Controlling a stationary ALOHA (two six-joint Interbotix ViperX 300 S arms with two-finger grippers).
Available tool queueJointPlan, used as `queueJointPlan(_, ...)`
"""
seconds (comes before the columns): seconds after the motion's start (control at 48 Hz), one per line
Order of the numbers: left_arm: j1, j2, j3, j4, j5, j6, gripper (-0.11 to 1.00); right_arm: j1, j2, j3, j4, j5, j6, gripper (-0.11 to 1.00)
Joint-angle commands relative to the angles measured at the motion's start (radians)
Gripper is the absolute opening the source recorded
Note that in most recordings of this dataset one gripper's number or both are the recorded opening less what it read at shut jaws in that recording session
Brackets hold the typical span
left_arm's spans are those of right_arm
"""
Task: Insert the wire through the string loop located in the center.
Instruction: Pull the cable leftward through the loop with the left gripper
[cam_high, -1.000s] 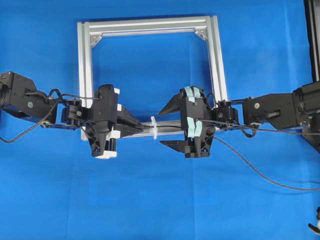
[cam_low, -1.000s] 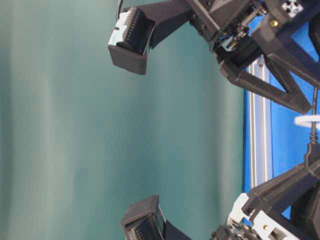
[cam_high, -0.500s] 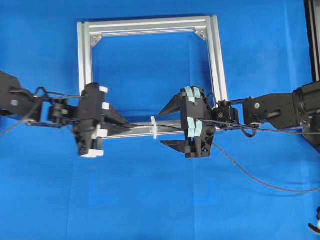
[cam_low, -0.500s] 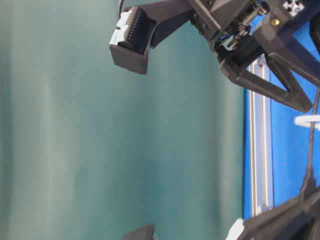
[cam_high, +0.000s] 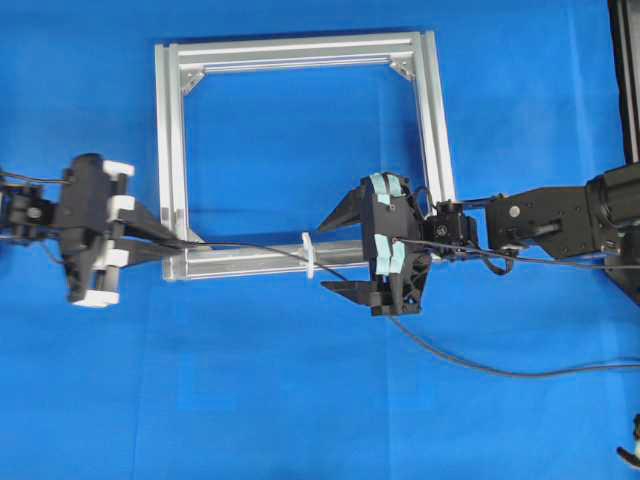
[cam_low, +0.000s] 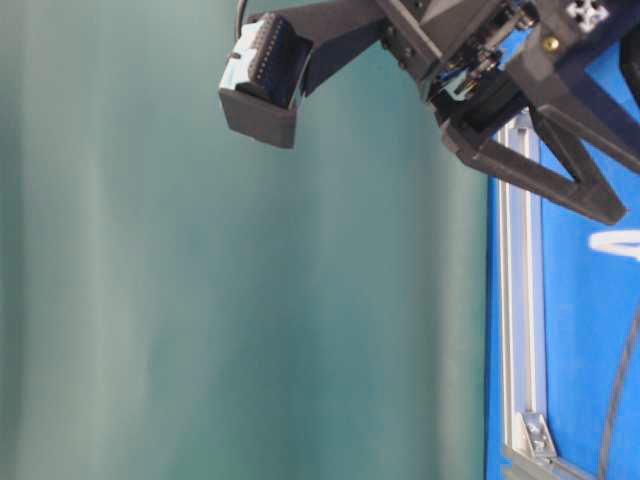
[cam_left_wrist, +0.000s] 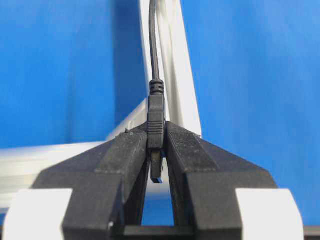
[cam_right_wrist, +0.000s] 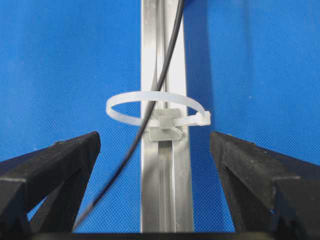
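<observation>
Running through string loop (cam_right_wrist: 156, 112), wire (cam_right_wrist: 165, 75), fingers (cam_left_wrist: 125, 150) pinching plug

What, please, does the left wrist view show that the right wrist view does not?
Only the left wrist view shows the left tool shut on the small dark rectangular plug at the end of the long thin black wire.

Only the right wrist view shows the tiny white translucent string loop with the wire running through it, between the wide-open fingers of the right tool.

Both show the wire, the silver aluminium frame rail and the blue cloth.
</observation>
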Motion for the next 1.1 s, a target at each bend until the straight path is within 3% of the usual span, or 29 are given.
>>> queueJointPlan(0.0,-0.003,-0.063,0.035,0.002,0.025,0.0,0.07,0.003,-0.02,-0.009,0.0,-0.005,0.0,0.93)
queueJointPlan(0.208,-0.012,-0.143,0.069,0.002,0.095,0.002,0.07,0.002,-0.02,-0.009,-0.002,-0.003,0.0,0.93)
queueJointPlan(0.438,-0.012,-0.141,0.054,0.002,0.196,0.002,0.07,0.002,-0.02,-0.009,-0.003,-0.005,-0.002,0.93)
queueJointPlan(1.021,-0.012,-0.124,0.031,0.002,0.201,0.0,0.08,0.003,-0.02,-0.012,-0.003,-0.003,-0.002,0.93)
queueJointPlan(1.084,-0.012,-0.124,0.032,0.0,0.202,0.0,0.15,0.003,-0.02,-0.012,-0.003,-0.003,-0.002,0.93)
